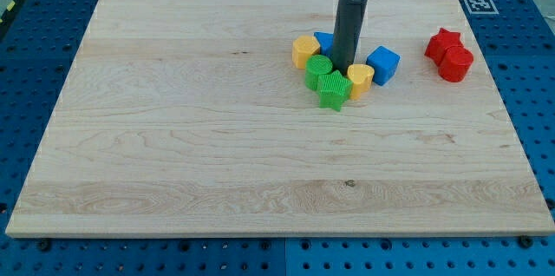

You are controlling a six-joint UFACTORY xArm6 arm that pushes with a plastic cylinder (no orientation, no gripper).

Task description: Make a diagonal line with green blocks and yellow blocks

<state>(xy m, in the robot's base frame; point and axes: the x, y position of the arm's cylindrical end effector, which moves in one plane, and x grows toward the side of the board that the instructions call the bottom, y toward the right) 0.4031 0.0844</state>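
Near the top middle of the wooden board [217, 137] lies a tight cluster. A yellow block [304, 51] is at its left. A green round block [318, 70] lies below-right of it, and a green star block [333, 90] just below that. A second yellow block [360, 79] sits right of the green ones. My tip [343, 69] stands in the middle of the cluster, touching or nearly touching the green round block and the second yellow block.
A blue block [324, 42] is partly hidden behind the rod, and a blue cube [382, 64] lies right of the cluster. A red star block [444, 43] and a red round block [455, 64] sit near the board's right edge.
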